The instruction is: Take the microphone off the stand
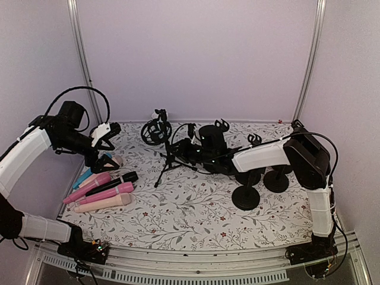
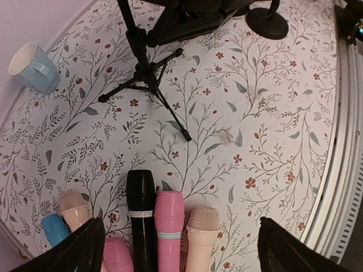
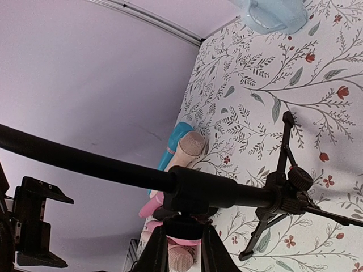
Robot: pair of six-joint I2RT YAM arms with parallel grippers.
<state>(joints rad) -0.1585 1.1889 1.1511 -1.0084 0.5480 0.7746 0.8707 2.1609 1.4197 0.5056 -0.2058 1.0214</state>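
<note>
pink microphones lie under the wide-spread left gripper; right gripper clamps the tripod stand.

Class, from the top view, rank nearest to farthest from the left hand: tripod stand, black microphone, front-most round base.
1. black microphone, lying just below the left hand, table's left.
2. tripod stand, mid-table.
3. front-most round base, right side.

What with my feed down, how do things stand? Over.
Left gripper open above the loose microphones. Right gripper shut on the tripod stand boom. Shock mount contents unclear. Round-base stands beside the right arm.
</note>
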